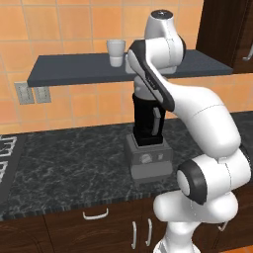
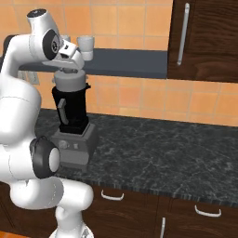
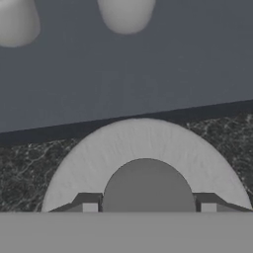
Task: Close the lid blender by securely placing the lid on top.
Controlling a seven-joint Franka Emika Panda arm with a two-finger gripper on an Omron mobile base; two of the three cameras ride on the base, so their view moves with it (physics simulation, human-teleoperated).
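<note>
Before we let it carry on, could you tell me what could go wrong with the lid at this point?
1. The tool is shut on the lid's centre knob, a small hold; the lid could tilt and seat crooked on the blender.
2. The shelf with white cups hangs close above the hand, so lifting away could bump it.
3. The arm hides the jar mouth in the left base view, so whether the lid is seated is hard to confirm.

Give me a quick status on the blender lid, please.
Tool shut on the lid's knob. Lid at the mouth of the blender; seating unconfirmed. Shelf close overhead, two white cups on it.
</note>
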